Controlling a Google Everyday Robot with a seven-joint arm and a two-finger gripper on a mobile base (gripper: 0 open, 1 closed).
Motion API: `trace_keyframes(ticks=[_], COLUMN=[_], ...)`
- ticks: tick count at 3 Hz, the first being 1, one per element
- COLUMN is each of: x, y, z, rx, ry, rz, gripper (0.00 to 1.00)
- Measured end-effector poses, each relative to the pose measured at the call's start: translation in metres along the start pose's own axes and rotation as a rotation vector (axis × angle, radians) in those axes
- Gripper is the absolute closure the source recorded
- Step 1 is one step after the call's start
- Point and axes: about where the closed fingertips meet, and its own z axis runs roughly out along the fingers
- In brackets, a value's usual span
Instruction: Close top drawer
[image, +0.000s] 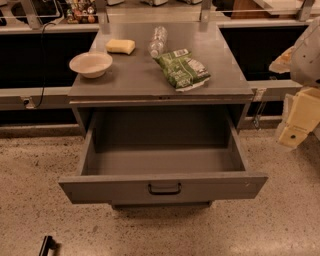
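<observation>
The top drawer (162, 187) of the grey metal cabinet is pulled far out toward me. Its deep grey box (162, 160) is empty. Its flat front carries one dark loop handle (164, 188) at the centre. The lower drawers are hidden beneath it. My gripper (294, 132), cream-coloured, hangs at the right edge of the view, to the right of the drawer's right side and a little above the level of its front. It is apart from the drawer and nothing shows in it.
On the cabinet top (125, 80) lie a white bowl (91, 64), a yellow sponge (120, 46), a clear water bottle (158, 41) and a green snack bag (182, 68). A counter runs behind. Speckled floor (280, 225) lies in front, with a dark object (47, 245) at bottom left.
</observation>
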Motion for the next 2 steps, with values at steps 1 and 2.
trace_keyframes(ticks=[1, 2], x=[0.006, 0.0075], y=[0.0048, -0.0031], z=[0.0182, 0.0279], rx=[0.025, 0.068], ry=[-0.031, -0.044], rz=[-0.02, -0.021], gripper=[0.0, 0.0])
